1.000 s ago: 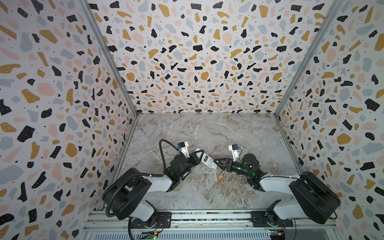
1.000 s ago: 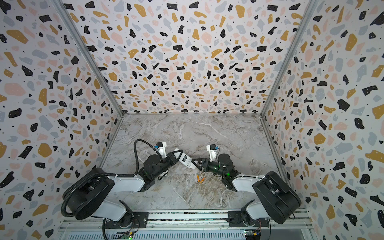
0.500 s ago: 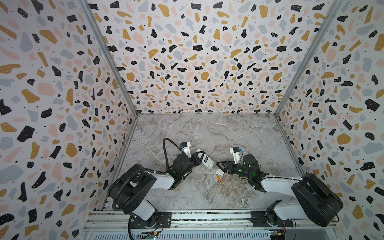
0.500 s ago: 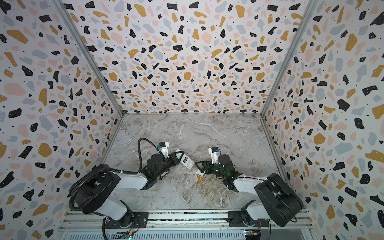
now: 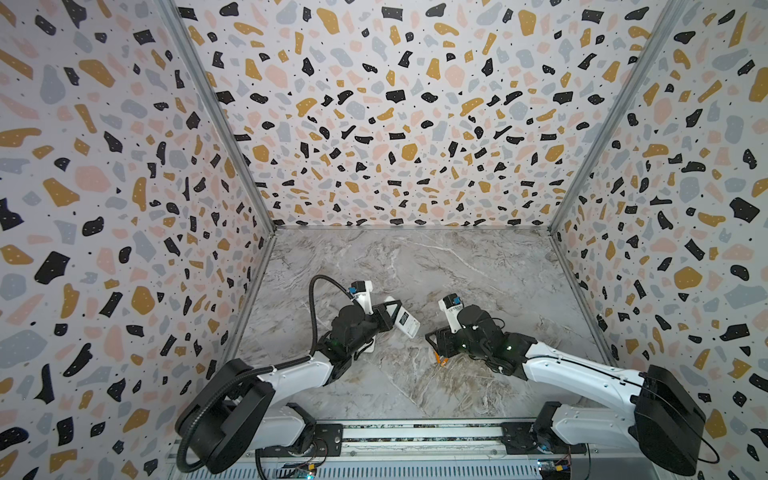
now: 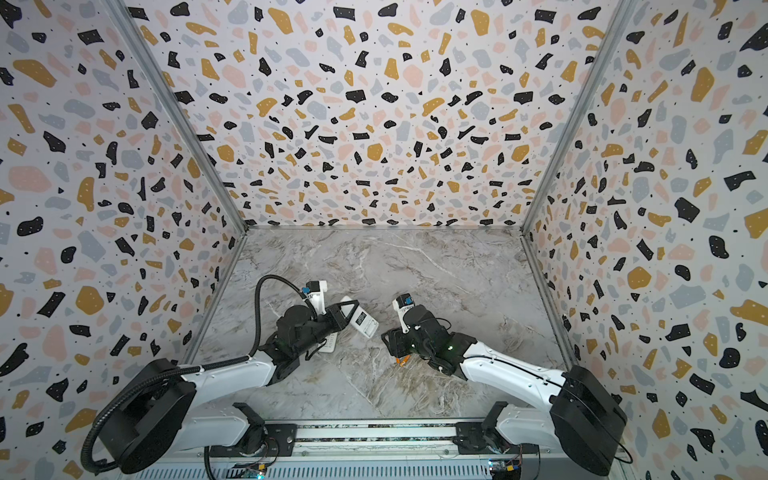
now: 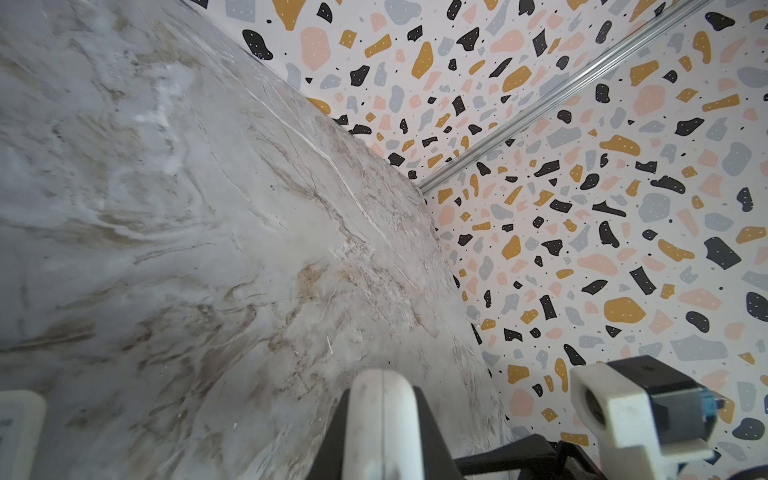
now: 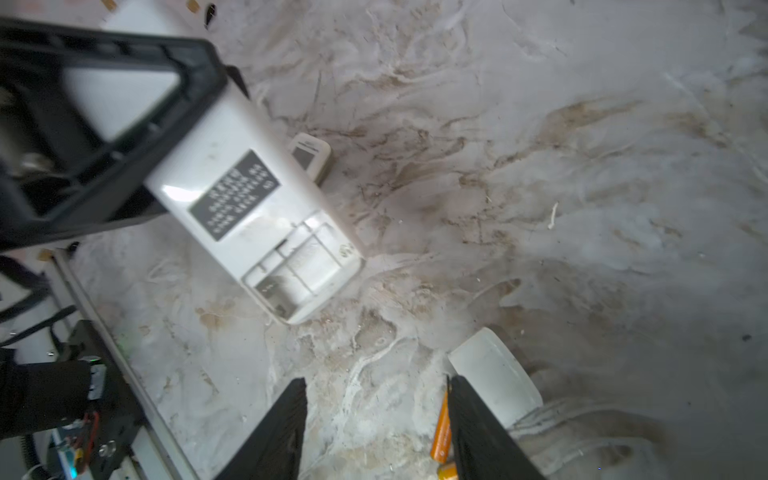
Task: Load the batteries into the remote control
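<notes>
Right wrist view: the right gripper (image 8: 376, 384) gapes empty, an orange battery (image 8: 441, 428) on the table below; it should centre before pinching, while the left gripper (image 5: 390, 318) clamps the remote (image 8: 249, 216).

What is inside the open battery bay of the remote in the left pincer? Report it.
The remote has no battery in its bay: only bare white dividers and a dark metal contact at one end. Nothing covers it; that shadowed end is unclear.

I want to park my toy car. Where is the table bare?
The back half of the table, up to the back wall, is bare. So is the front middle, before the rail. It is crowded around the lifted remote: orange batteries, a white piece, a second remote.
</notes>
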### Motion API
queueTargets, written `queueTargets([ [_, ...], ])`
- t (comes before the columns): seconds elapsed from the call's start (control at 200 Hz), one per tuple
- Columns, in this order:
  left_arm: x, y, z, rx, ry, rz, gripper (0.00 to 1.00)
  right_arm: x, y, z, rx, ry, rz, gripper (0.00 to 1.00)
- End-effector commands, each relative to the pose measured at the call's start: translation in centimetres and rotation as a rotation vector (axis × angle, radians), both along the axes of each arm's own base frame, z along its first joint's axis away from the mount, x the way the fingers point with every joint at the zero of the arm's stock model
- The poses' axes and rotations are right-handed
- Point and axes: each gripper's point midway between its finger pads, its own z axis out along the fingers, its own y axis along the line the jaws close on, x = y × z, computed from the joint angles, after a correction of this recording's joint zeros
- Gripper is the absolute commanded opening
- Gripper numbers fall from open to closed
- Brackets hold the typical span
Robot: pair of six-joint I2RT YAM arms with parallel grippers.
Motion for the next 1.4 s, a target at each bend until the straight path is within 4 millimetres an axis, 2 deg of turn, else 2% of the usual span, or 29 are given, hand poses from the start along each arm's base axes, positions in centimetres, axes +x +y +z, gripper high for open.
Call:
queueTargets([
  [0.0,-0.8,1.2,-0.5,0.015,-0.005,-0.013,0.00,-0.6,-1.5,-2.3,-0.203,0.056,-0.003,0.53],
  [0.14,-1.3,1.6,-0.1,-0.001,-0.014,-0.032,0.00,-1.0,-0.7,-3.6,-0.296,0.091,0.028,0.48],
  [0.355,-2.1,1.5,-0.8,0.016,-0.023,-0.081,0.00,-1.4,-0.4,-4.2,-0.319,0.122,0.036,0.43],
  [0.511,-2.6,1.4,-1.3,0.016,-0.012,-0.104,0.00,-2.2,-1.6,-4.5,-0.346,0.144,0.017,0.40],
  [0.741,-2.8,1.3,-1.2,0.009,-0.022,-0.115,0.00,-4.0,-3.7,-4.2,-0.273,0.164,-0.059,0.40],
  [0.881,-2.9,0.9,-0.8,-0.010,-0.033,-0.141,0.00,-3.6,-3.7,-5.0,-0.253,0.173,-0.073,0.40],
  [1.001,-3.2,0.6,-0.5,-0.026,-0.045,-0.159,0.00,-3.4,-4.4,-6.2,-0.308,0.186,-0.098,0.39],
  [1.397,-3.9,0.3,0.0,-0.054,-0.068,-0.196,0.00,-2.5,-4.8,-7.1,-0.292,0.182,-0.142,0.38],
])
